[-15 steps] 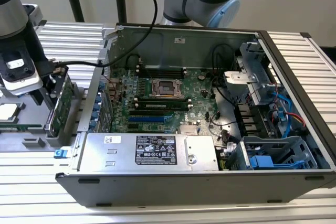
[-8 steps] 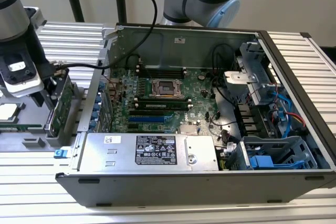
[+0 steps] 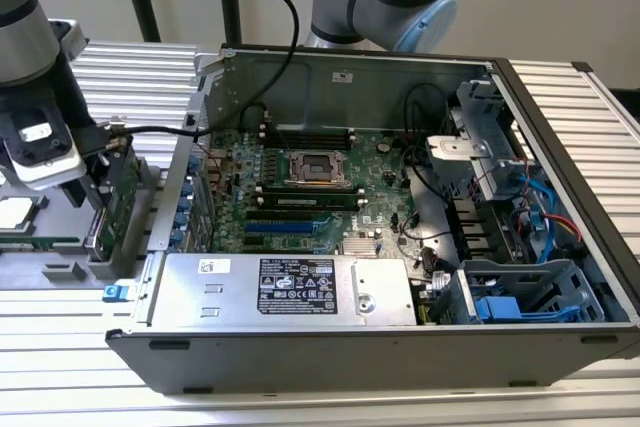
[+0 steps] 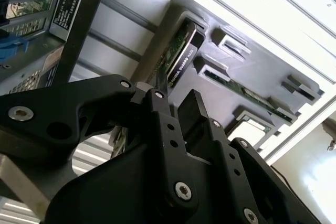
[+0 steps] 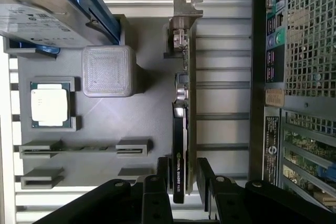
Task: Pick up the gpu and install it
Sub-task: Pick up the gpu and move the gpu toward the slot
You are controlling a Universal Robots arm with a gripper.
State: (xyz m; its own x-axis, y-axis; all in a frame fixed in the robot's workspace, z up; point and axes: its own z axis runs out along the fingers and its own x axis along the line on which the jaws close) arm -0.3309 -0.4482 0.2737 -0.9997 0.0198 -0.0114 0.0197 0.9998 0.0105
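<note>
On the exterior view I see the open computer case with the motherboard flat on its floor and the power supply along the near wall. Outside it, on the exterior view's left, a gray parts tray holds the gpu. The card stands on edge in its slot, just beside the case's end wall. The gripper is down at the card.

In the first wrist view the tray carries a processor chip in a square recess, a gray block, a memory stick on edge between two holders, and a hard drive at one corner. The gpu appears edge-on, its metal bracket at the far end. There is bare tray between it and the block, and only a narrow strip toward the case's rear panel. The gripper sits astride the card's near end. It is not clamped.

In the second wrist view the gripper again straddles the gpu, which is seated in the tray.
</note>
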